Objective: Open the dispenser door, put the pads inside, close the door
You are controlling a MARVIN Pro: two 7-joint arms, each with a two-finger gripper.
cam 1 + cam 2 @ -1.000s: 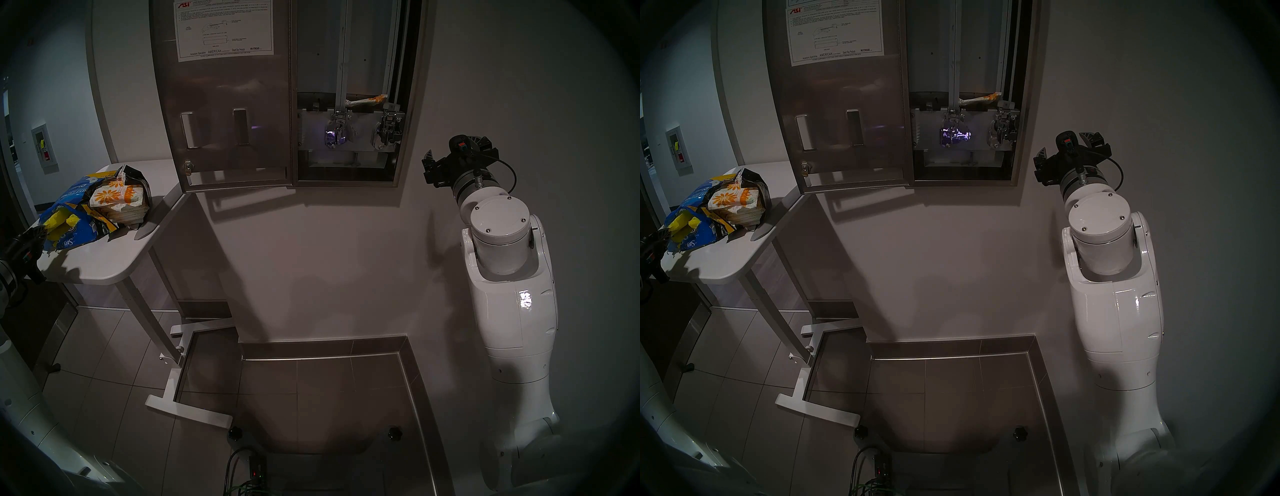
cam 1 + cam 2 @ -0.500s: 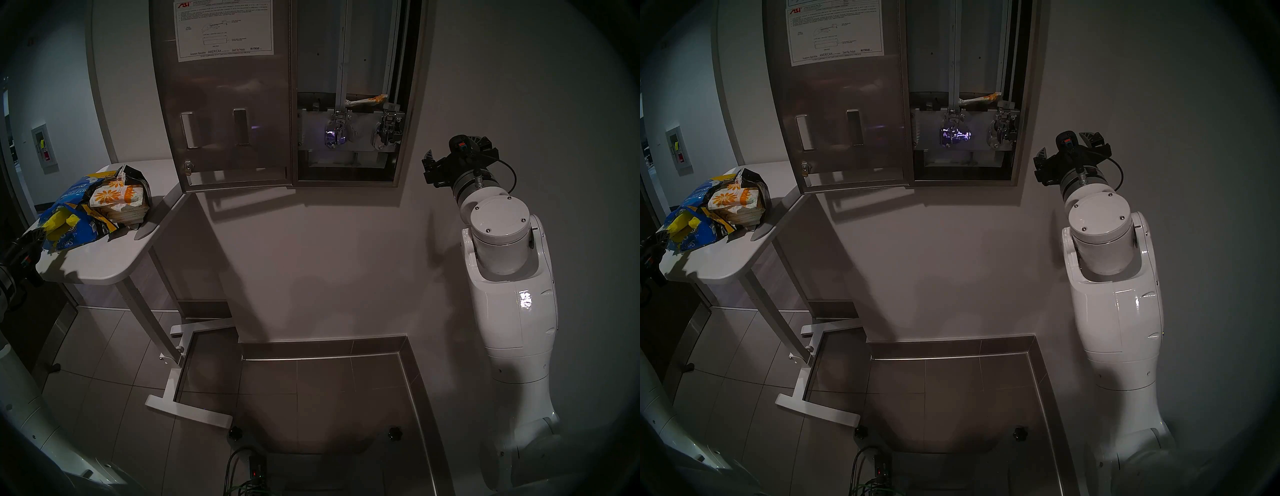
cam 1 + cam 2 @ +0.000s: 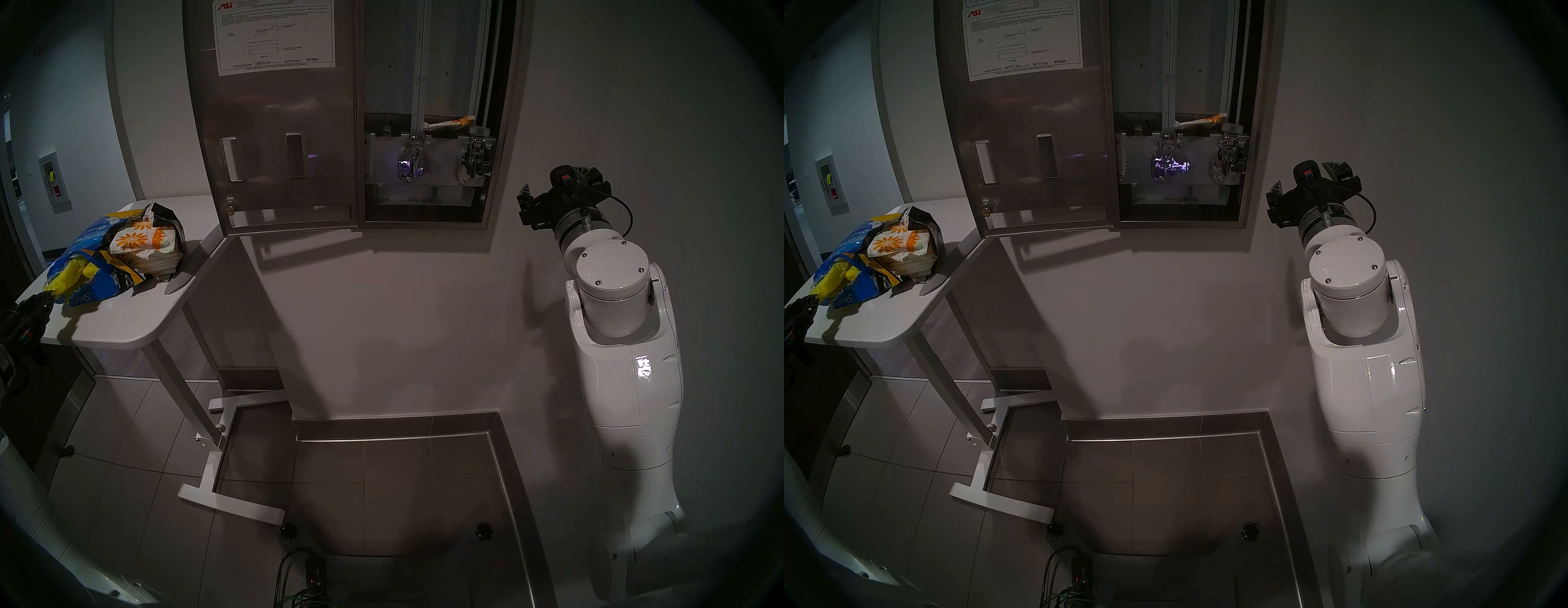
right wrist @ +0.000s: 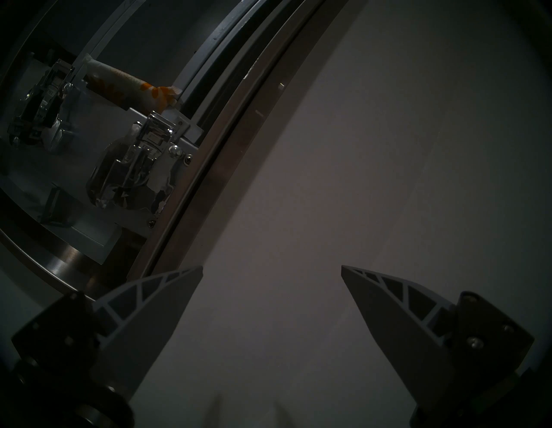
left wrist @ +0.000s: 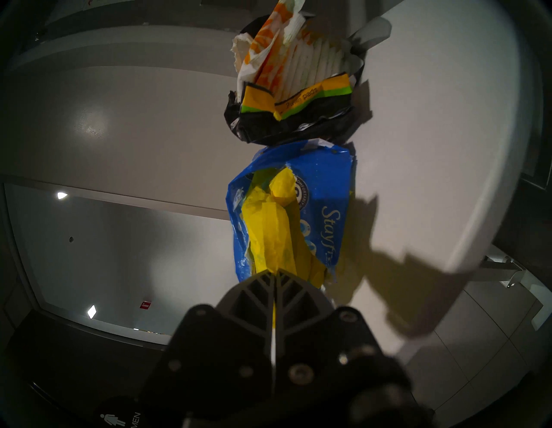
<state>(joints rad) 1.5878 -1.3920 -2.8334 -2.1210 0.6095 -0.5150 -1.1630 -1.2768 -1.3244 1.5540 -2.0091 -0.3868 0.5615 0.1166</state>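
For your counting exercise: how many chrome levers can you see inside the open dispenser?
2. The left lever and the right lever sit side by side in the dispenser, below its chutes. None seems hidden.

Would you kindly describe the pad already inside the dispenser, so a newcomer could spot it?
Look in the open dispenser on the wall. Above its right chrome lever one pad lies flat: white with orange print, alone in there.
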